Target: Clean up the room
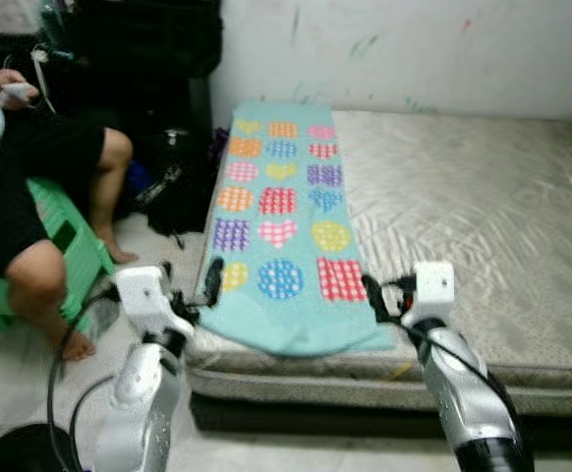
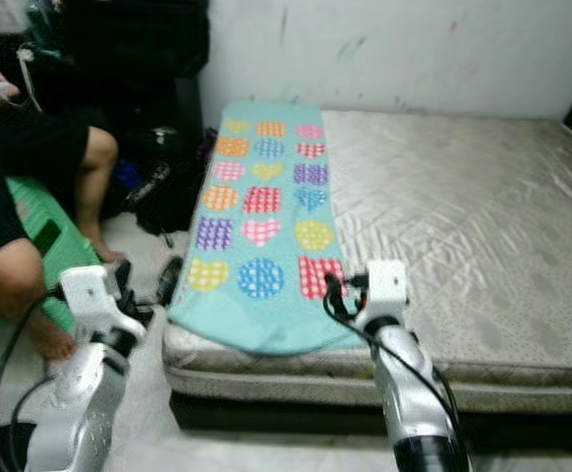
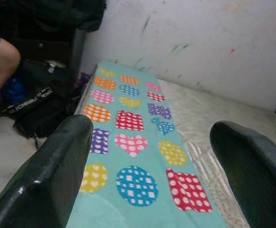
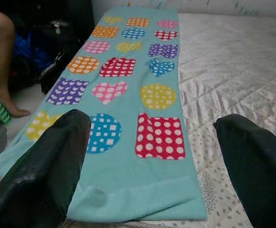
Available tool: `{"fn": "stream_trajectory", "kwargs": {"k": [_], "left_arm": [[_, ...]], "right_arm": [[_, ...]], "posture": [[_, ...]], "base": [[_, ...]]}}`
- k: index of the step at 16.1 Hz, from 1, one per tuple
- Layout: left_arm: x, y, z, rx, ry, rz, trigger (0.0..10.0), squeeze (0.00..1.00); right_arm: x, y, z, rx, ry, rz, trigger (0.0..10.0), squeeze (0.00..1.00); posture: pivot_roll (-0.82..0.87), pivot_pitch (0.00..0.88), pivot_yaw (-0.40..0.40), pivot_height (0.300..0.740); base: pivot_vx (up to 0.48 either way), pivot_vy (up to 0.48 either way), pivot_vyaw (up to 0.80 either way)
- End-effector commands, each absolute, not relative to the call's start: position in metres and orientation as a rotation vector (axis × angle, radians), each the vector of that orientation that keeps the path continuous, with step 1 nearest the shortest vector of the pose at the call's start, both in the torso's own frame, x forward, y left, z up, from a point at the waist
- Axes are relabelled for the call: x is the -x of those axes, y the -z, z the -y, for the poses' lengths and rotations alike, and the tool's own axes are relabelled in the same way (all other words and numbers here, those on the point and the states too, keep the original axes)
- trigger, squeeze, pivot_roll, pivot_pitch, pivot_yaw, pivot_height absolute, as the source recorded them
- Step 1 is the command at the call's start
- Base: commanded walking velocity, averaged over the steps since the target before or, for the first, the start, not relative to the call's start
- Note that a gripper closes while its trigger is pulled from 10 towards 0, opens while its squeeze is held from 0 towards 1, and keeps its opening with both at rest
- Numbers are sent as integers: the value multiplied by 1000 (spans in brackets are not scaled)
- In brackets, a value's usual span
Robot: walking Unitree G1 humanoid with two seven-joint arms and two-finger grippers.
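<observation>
A teal towel printed with dotted hearts, circles and squares lies flat along the left side of a bare grey mattress. Its near end hangs slightly over the mattress's front edge. My left gripper hovers at the towel's near left corner, and in the left wrist view the left gripper is open with nothing between the fingers. My right gripper is at the towel's near right corner, close to the red square. In the right wrist view the right gripper is also open and holds nothing.
A person sits on a green stool at the left, holding a small device. A black bag lies on the floor between the person and the mattress. A marked white wall runs behind the mattress.
</observation>
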State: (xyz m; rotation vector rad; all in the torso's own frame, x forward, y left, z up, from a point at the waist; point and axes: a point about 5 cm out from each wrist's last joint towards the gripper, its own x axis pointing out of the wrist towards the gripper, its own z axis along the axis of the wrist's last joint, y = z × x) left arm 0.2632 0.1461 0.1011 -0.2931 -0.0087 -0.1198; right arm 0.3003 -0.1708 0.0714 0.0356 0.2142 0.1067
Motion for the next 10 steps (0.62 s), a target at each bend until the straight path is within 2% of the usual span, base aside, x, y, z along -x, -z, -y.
{"fn": "stream_trajectory", "kwargs": {"k": [1, 10], "left_arm": [[-264, -106, -141, 294, 150, 27, 10000, 0], [-263, -105, -141, 286, 155, 24, 10000, 0]], "right_arm": [[-301, -75, 178, -30, -87, -201, 10000, 0], [-300, -74, 178, -26, -83, -202, 10000, 0]], "posture": [[-93, 0, -9, 740], [-94, 0, -7, 740]], "base": [[412, 0, 0], [450, 0, 0]]}}
